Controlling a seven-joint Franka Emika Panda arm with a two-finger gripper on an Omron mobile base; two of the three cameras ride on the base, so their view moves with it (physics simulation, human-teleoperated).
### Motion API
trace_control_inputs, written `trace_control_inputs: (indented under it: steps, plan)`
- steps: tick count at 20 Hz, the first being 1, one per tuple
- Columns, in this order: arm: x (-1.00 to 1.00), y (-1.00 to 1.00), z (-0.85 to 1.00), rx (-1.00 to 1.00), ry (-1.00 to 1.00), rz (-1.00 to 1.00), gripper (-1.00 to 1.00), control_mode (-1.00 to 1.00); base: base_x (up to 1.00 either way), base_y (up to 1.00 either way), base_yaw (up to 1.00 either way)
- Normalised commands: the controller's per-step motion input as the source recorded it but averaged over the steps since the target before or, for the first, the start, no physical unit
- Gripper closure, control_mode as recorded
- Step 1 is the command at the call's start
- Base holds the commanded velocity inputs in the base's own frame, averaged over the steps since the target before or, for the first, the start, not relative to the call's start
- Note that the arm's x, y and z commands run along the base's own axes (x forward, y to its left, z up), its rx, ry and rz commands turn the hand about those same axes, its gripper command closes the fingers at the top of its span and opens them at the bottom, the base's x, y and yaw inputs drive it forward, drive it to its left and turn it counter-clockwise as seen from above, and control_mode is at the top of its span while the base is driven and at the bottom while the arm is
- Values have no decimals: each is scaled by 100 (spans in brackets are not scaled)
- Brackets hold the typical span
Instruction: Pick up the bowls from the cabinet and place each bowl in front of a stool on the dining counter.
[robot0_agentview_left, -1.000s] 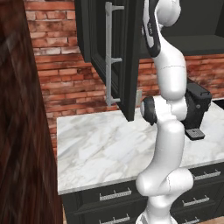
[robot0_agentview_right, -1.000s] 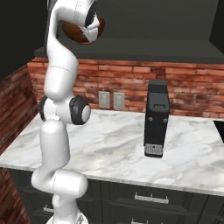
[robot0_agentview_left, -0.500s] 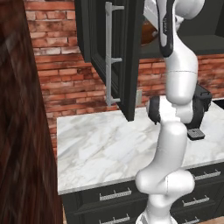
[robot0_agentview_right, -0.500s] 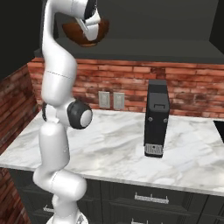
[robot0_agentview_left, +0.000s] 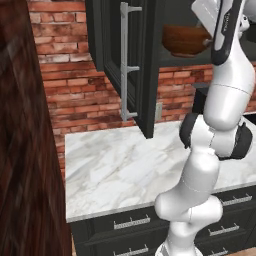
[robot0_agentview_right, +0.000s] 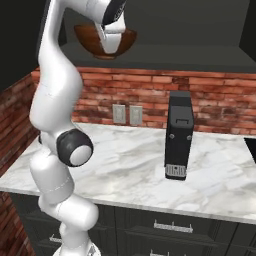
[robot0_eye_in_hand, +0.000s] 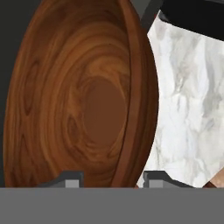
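Cabinet door (robot0_agentview_left: 131, 65): swung open, baring the shelf.
Wooden bowl (robot0_agentview_left: 185, 40): at the cabinet (robot0_agentview_right: 165, 30) mouth, lifted for carrying out.
Gripper (robot0_eye_in_hand: 111, 180): fingers astride the bowl's rim, clamped on it.
Coffee machine (robot0_agentview_right: 179, 135): below the cabinet, on marble.

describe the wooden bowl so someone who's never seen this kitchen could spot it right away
Find the red brick wall behind the white marble counter, then look up to the dark cabinet hanging above it with its door swung open. The wooden bowl is up at the cabinet's open recess, at the tip of the white arm. It is wide, round, brown and ringed with grain, unlike the tall black appliance on the counter.
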Motion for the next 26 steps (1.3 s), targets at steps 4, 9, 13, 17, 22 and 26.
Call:
trace_control_inputs:
  steps: [4, 9, 13, 17, 22, 26]
  plan:
    - [-100, -31, -59, 9, -29, -8, 100, -100, 0, 0, 0]
    - [-100, -23, -53, 2, -22, -5, 100, -100, 0, 0, 0]
    - [-100, -3, -50, 0, -15, -3, 100, -100, 0, 0, 0]
    - [-99, 41, -48, -1, -13, 0, 100, -100, 0, 0, 0]
    - [-76, 57, -24, -1, 1, 0, 100, -100, 0, 0, 0]
    - [-50, 12, 1, 0, 17, 0, 100, -100, 0, 0, 0]
